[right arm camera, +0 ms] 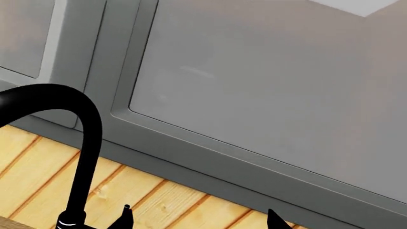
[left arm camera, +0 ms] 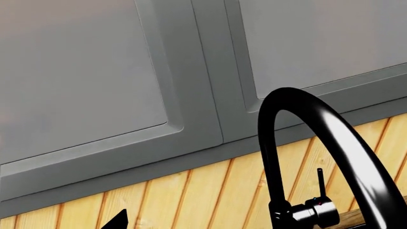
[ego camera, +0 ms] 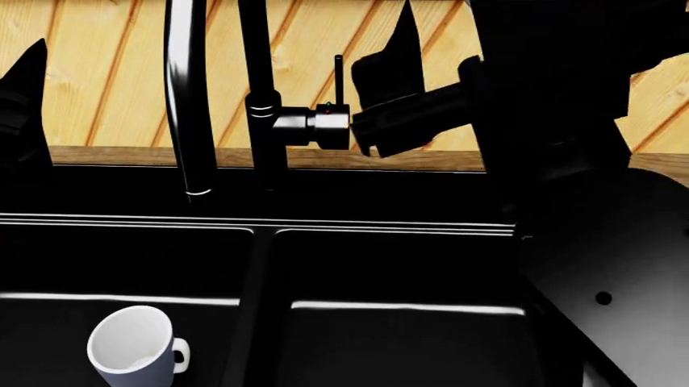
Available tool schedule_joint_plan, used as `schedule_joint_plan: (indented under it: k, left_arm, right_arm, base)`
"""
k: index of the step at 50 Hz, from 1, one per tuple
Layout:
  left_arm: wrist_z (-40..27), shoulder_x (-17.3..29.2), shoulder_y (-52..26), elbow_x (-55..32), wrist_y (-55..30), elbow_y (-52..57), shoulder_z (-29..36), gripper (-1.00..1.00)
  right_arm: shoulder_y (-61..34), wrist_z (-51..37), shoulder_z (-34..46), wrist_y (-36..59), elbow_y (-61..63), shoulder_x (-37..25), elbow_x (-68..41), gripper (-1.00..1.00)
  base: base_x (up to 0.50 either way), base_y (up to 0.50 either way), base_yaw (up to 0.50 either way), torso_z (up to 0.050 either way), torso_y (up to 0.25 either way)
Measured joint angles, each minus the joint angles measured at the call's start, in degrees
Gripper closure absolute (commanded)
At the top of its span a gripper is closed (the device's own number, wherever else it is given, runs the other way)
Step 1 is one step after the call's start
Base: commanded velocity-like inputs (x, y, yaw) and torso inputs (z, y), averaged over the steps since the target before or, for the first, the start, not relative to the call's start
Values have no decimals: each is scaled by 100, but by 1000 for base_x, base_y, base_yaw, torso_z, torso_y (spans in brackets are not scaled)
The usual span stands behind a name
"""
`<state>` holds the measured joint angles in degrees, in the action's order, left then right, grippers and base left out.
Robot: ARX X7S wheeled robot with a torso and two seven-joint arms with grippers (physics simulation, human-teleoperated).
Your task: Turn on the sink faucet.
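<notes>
The sink faucet is glossy black, with an arched spout, an upright post and a side valve marked with a tiny red dot. Its thin stick lever stands upright. My right gripper is open and empty, just right of the valve and lever and close to them. In the right wrist view my right gripper shows two spread fingertips, with the faucet arch beside them. My left gripper is far to the left of the faucet. The left wrist view shows the faucet, the lever and one fingertip.
A black double sink lies below the faucet, with a white mug in its left basin. A wooden plank wall is behind, and grey cabinet doors hang above. My right arm's black bulk fills the right side.
</notes>
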<state>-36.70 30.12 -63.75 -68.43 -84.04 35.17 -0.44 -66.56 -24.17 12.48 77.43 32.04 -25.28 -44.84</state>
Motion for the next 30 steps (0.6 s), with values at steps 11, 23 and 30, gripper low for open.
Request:
schedule_joint_plan:
  k: [11, 23, 30]
  left_arm:
    - [51, 116, 101, 58, 180, -93, 112, -100]
    - [140, 205, 168, 169, 379, -181, 274, -100]
    - [246, 272, 199, 306, 526, -224, 424, -100]
  right_arm:
    - [-786, 691, 666, -739, -1701, 387, 410, -100]
    - [-1891, 1481, 1292, -1394, -3756, 869, 864, -100]
    - [-2438, 1816, 1601, -1795, -4834, 1112, 1167, -100]
  base:
    - [0, 0, 0, 0, 0]
    - [0, 0, 0, 0, 0]
    - [0, 0, 0, 3, -20]
